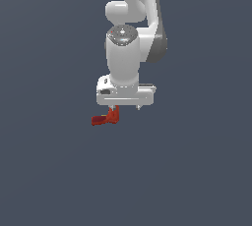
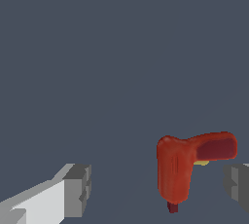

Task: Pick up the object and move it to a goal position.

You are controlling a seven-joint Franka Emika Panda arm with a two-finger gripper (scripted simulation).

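Nearest the wrist camera we see the gripper's [image 2: 155,189] two fingers [image 2: 73,191], one pale with a grey pad at about eight o'clock in that picture, the other only a grey edge at four o'clock. They stand wide apart, and the object [image 2: 177,169] sits in the gap between them, nearer the four o'clock finger and touching neither, so far as we can tell. We judge the gripper to be spread wide and holding nothing.

The object is a small red-orange L: a stubby rounded body running toward six o'clock in the wrist picture, with a short arm branching off toward three o'clock, pointing at the nearer finger. Its long axis seems to lie across the line joining the fingers, which should suit a squeeze on the body.

In the exterior view the object [image 1: 107,117] lies just under the gripper [image 1: 127,107], off-centre toward eight o'clock from the palm, its side arm sticking out to nine o'clock. The arm [image 1: 125,58] hangs straight above.

We see nothing else on the plain dark ground, no obstacle and no goal marker. Our guess: a small sideways correction to centre the body, then a close.
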